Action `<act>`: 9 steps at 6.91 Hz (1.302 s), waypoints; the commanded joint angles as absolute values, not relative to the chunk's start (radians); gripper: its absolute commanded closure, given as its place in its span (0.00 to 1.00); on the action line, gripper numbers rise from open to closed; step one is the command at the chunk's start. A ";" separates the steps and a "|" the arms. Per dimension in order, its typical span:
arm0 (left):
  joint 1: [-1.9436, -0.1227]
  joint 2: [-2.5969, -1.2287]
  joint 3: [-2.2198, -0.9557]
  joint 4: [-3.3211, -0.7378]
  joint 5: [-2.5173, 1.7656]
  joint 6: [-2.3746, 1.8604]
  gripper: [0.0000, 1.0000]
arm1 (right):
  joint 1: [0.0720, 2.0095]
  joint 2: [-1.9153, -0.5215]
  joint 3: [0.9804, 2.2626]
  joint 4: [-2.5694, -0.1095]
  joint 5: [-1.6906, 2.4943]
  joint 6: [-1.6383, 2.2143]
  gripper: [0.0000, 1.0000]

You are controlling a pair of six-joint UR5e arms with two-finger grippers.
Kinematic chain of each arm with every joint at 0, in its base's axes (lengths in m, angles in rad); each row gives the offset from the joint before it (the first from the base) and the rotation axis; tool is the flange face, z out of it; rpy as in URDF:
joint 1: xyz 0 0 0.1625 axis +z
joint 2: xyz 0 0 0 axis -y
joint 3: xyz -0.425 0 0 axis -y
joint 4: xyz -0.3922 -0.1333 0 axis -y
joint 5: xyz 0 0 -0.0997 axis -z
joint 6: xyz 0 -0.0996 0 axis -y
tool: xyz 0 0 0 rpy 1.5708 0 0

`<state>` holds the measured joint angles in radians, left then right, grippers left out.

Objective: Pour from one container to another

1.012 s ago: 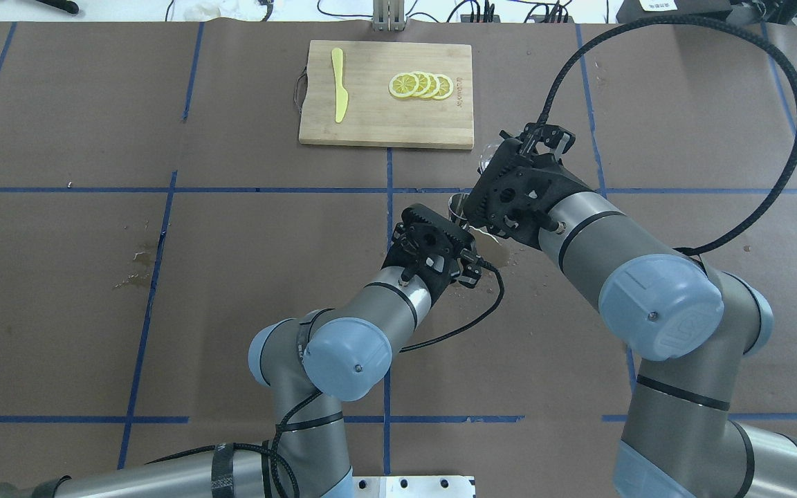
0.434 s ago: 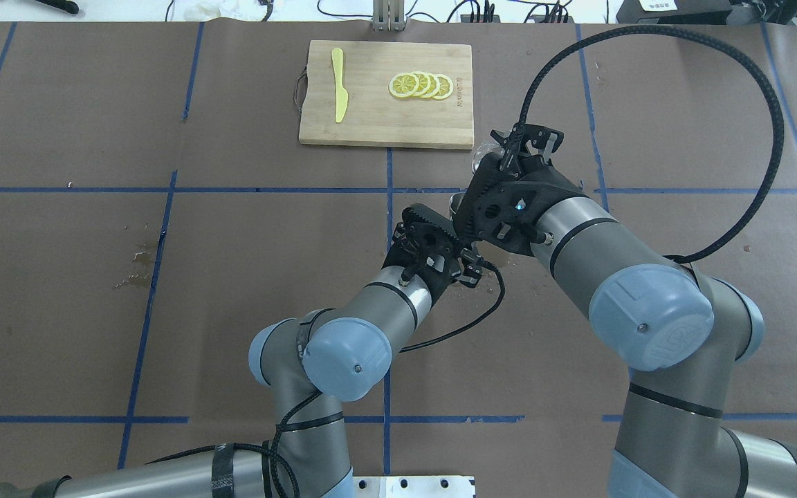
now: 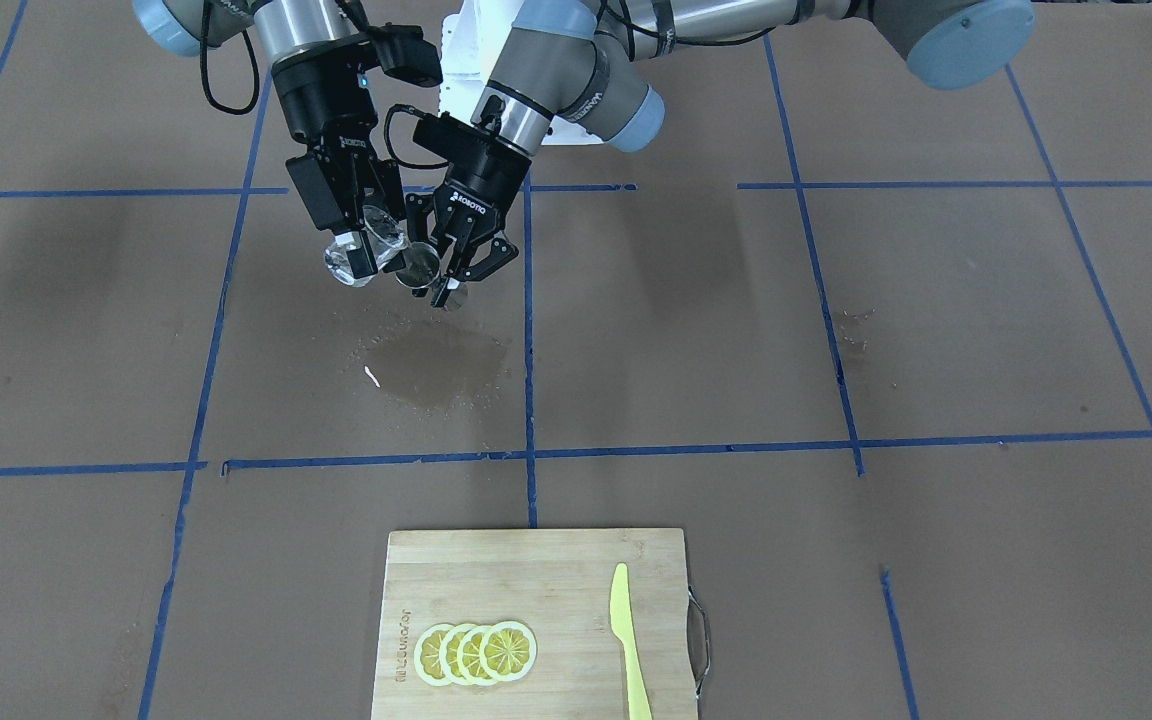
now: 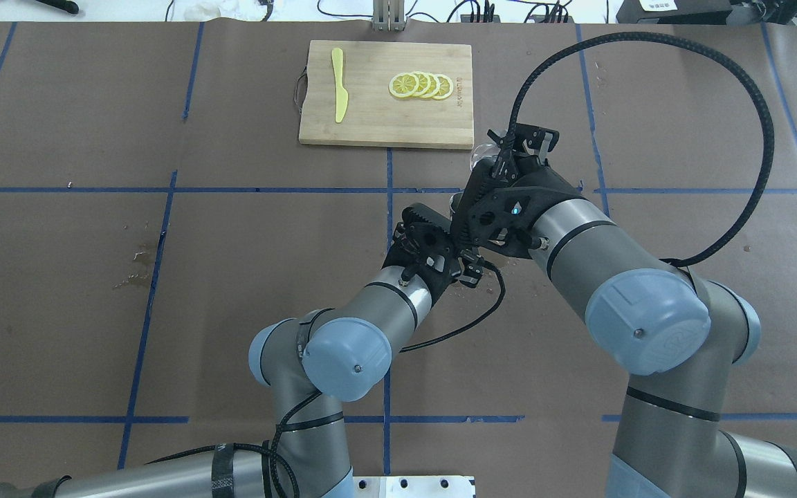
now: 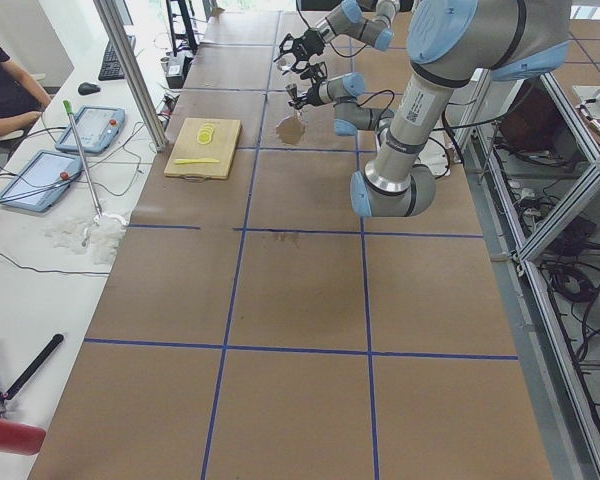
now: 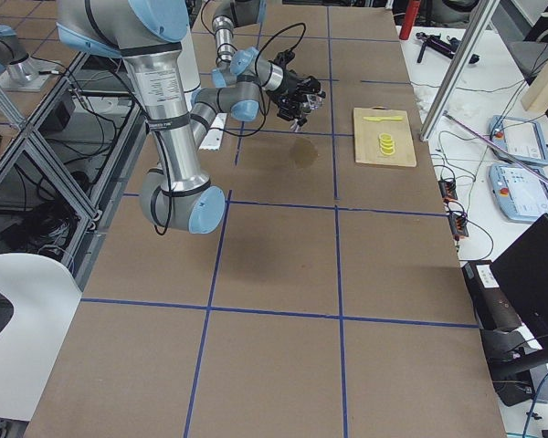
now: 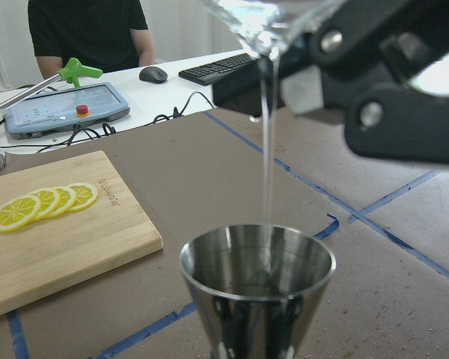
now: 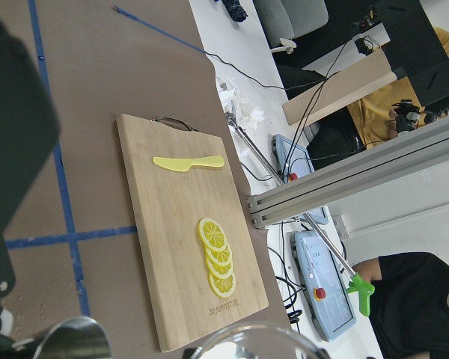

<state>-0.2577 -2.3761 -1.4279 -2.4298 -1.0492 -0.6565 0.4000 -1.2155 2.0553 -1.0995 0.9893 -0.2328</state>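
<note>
Operator: Right gripper (image 3: 363, 248), clamped on the small clear glass cup (image 3: 344, 268), has tilted over the shiny steel hourglass jigger (image 7: 258, 292). Risk?
Technician: Left gripper (image 3: 439, 282) pinches the jigger mid-air, centre table; overtilt likely sends the stream (image 7: 266, 149) past its rim.

A clear glass cup (image 3: 361, 254), silver steel jigger (image 7: 257, 288), yellow knife (image 3: 628, 640), blue-lined brown table (image 3: 836, 300).

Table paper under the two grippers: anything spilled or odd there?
Yes. A dark wet patch stains the paper roughly below the jigger, with splatter specks around it, so liquid looks spilled. The stream from the glass lands inside the jigger.
</note>
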 commanded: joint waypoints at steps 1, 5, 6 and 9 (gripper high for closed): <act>-0.258 -2.376 -1.428 -2.430 -1.049 -0.657 1.00 | 0.396 -1.216 2.056 -1.098 0.962 -0.290 1.00; -0.258 -2.375 -1.425 -2.430 -1.049 -0.657 1.00 | 0.380 -1.195 2.056 -1.135 0.916 -0.334 1.00; -0.258 -2.375 -1.427 -2.430 -1.049 -0.657 1.00 | 0.379 -1.187 2.056 -1.149 0.901 -0.334 1.00; -0.258 -2.375 -1.425 -2.430 -1.049 -0.657 1.00 | 0.376 -1.186 2.056 -1.154 0.868 -0.372 1.00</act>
